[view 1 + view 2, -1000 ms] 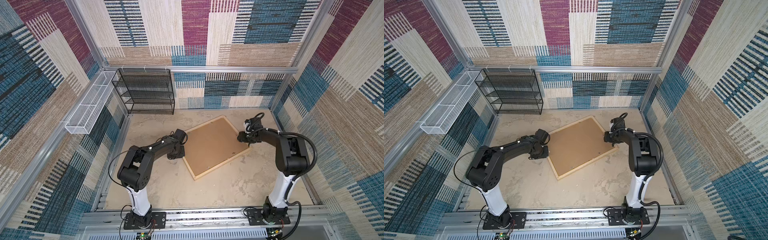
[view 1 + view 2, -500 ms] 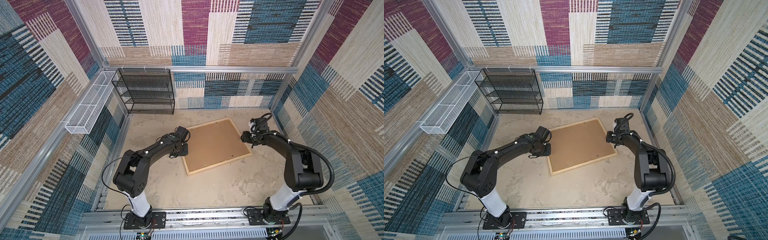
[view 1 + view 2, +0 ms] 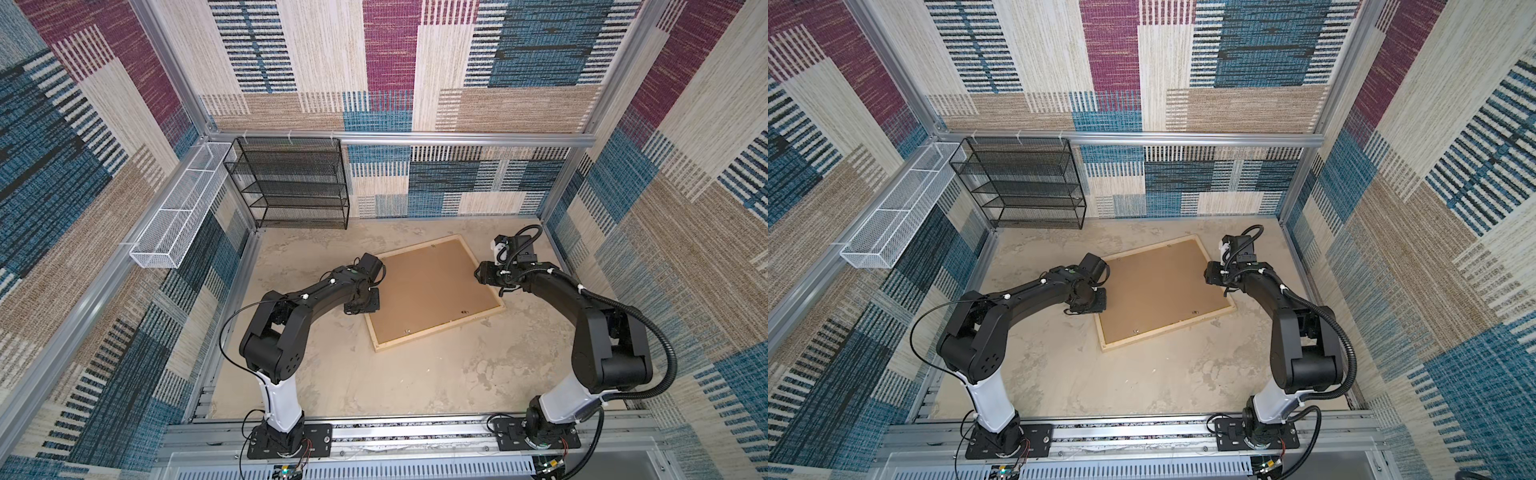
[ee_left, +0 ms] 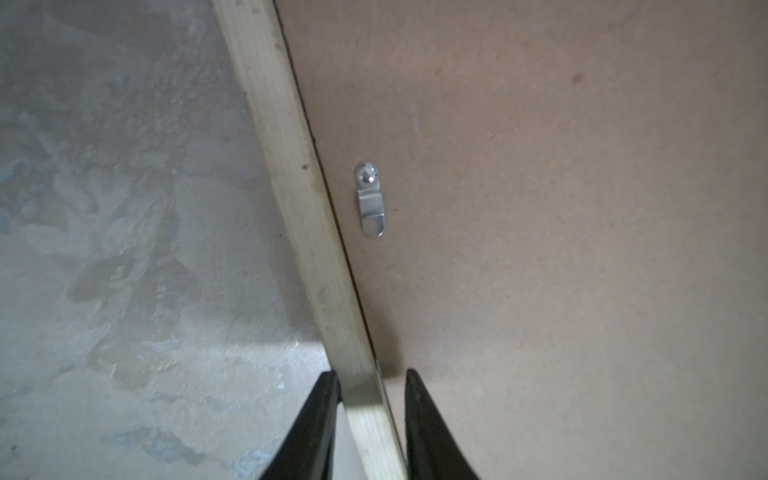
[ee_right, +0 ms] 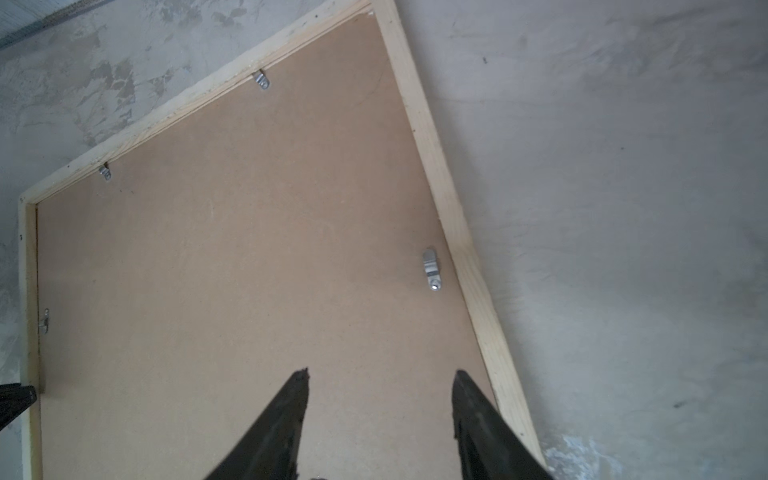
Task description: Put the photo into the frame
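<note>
Two tools at frame [image 3: 437, 334]: we see left tool [image 4: 371, 380] straddling its wooden rail, right tool [image 5: 380, 380] spread above backing board [image 5: 232, 257], gripping nothing.

- You will find no readable text, label, brand, number or sign in any view.
- The brown backing board [image 5: 232, 257] in the frame [image 5: 449, 199] is plain, and its metal clips [image 4: 370, 199] carry no legible marking.
</note>
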{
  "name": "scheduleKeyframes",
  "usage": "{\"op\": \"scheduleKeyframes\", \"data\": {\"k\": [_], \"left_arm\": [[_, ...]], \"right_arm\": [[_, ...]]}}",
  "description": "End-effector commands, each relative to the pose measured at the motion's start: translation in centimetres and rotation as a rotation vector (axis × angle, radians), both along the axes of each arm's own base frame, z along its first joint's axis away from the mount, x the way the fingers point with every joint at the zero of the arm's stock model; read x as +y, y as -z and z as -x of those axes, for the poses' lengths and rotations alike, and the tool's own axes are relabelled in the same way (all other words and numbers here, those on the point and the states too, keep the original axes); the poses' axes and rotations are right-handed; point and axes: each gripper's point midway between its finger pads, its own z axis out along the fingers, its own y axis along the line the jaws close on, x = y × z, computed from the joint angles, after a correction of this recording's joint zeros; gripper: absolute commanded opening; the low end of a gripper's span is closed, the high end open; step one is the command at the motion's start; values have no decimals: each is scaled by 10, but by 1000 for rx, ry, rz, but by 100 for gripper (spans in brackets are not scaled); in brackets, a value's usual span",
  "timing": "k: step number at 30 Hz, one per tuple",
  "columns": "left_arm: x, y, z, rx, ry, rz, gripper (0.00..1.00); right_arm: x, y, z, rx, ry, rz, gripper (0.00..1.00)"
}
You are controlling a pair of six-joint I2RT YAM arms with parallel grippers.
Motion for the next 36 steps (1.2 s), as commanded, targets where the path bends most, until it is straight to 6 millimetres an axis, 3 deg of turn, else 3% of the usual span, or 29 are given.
{"op": "scheduleKeyframes", "data": {"k": [1,10,19,24,30,36], "left_arm": [[4,2,4,16,-25,-9,31],[8,3,6,14,-22,-28,29],[6,6,8,22,-11,-14,30],[2,9,4,0,18,-1,18],[-9,7,-5,-44,87,33,16],[-10,12,-2,-27,86,42,15]], "right_arm": [[18,-5,-10,-35,-31,-30,57],[85,14,-7,-3,-157,-104,56],[122,23,-3,19,-226,-129,55],[151,19,4,8,-279,-219,52],[194,18,14,-2,-314,-300,50],[231,32,13,12,-332,-350,44]]}}
